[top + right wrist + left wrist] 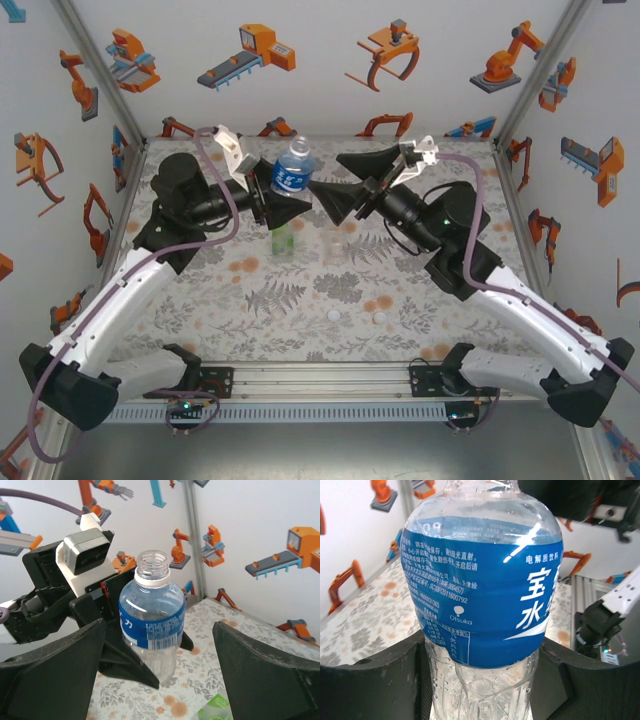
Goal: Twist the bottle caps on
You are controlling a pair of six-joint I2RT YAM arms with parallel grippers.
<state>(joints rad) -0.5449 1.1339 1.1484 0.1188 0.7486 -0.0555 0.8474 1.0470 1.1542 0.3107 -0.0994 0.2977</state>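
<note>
Your left gripper [285, 205] grips the blue-label bottle [292, 172] low on its body, by the middle of the table's [250, 300] far edge. It looks thin, light and crushable: squeeze gently. Your right gripper [326, 175] gapes empty. The bottle caps [333, 314] by the near edge want a rim pinch.

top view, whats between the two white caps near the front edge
Bare floral mat: in the top view the left cap and right cap lie apart, nothing between.

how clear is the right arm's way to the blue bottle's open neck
Probably yes: the left arm holds the blue bottle by its body in its jaws, leaving the neck bare, and the right arm's open jaws face it with nothing between.
</note>
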